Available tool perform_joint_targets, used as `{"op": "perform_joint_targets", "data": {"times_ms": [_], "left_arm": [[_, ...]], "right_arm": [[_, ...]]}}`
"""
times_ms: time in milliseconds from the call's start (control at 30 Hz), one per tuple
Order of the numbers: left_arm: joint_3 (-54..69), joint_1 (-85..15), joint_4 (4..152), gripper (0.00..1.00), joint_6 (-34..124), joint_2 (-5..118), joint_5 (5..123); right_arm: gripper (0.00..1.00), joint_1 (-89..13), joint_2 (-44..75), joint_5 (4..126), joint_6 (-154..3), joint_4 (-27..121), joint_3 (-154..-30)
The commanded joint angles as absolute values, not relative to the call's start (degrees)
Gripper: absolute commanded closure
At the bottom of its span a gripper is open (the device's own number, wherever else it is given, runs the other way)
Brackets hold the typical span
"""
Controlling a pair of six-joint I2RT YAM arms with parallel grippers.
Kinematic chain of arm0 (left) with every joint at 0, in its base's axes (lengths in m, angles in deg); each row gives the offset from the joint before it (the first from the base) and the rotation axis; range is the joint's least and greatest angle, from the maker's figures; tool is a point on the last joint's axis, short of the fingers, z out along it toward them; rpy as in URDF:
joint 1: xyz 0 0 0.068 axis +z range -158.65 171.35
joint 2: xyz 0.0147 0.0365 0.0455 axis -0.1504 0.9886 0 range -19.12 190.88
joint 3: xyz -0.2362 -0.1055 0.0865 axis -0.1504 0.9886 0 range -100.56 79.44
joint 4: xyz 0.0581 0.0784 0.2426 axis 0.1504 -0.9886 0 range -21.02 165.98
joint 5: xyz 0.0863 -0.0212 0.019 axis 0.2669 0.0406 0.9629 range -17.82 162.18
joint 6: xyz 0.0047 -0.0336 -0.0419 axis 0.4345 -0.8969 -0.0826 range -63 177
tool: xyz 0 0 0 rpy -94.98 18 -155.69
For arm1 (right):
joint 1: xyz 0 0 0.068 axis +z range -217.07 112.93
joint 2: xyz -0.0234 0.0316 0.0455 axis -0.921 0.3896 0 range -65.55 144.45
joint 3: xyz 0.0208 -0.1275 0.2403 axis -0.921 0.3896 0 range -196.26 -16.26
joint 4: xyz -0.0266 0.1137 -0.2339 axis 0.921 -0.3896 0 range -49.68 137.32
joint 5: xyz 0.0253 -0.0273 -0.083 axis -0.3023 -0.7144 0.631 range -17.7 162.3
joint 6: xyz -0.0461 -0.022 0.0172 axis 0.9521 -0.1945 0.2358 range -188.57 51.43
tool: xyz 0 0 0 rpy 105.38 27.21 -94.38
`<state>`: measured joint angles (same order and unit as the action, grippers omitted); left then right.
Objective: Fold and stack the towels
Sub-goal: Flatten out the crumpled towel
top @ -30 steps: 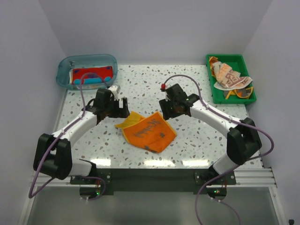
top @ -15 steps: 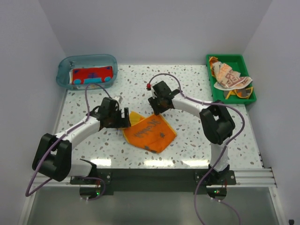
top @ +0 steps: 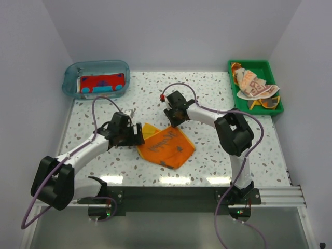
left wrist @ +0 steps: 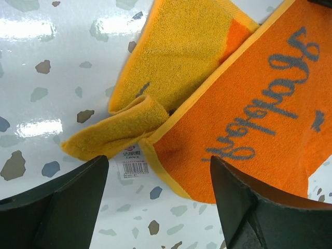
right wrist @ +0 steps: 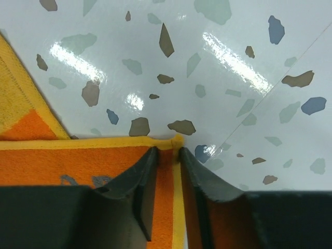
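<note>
The orange towel point(top: 167, 147) lies flat on the speckled table point(top: 218, 98), a little toward 6 o'clock from the centre in the top view. It has grey lettering and a yellow hem. It lies like a diamond, with one corner at 12 o'clock and one at 9 o'clock. At the 9 o'clock corner the cloth is turned over, so the yellow underside shows, and a small roll of this yellow cloth sticks out to the side. A white label point(left wrist: 134, 155) lies on the table just below this roll.

The right gripper point(right wrist: 167, 155) is at the 12 o'clock corner. Its two fingers are closing on the yellow hem of the towel, and only a thin strip of cloth shows between them. The left gripper point(left wrist: 159, 161) hangs over the 9 o'clock corner. Its fingers stand wide apart, one on each side of the rolled part and the label, and they hold nothing.

Far at 10 o'clock stands the clear blue tub point(top: 71, 78), with a red towel point(top: 102, 83) with teal trim lying flat inside. Far at 2 o'clock is the green tray point(top: 249, 63), where a peach-patterned towel point(top: 254, 84) lies crumpled on other cloth.
</note>
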<state>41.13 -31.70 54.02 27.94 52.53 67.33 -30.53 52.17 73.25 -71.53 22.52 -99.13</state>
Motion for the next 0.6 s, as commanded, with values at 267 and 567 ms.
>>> {"op": "perform_joint_targets", "data": {"times_ms": [267, 567], "left_arm": [[41.6, -33.5, 54.4, 0.27, 26.5, 52.9, 68.2], [40.3, -34.5, 56.6, 0.42, 25.1, 57.2, 70.1]], "right_arm": [[1.0, -29.7, 53.2, 76.4, -71.6, 22.4, -98.3], [1.0, -29.5, 51.9, 75.6, -72.8, 23.5, -96.3]]}}
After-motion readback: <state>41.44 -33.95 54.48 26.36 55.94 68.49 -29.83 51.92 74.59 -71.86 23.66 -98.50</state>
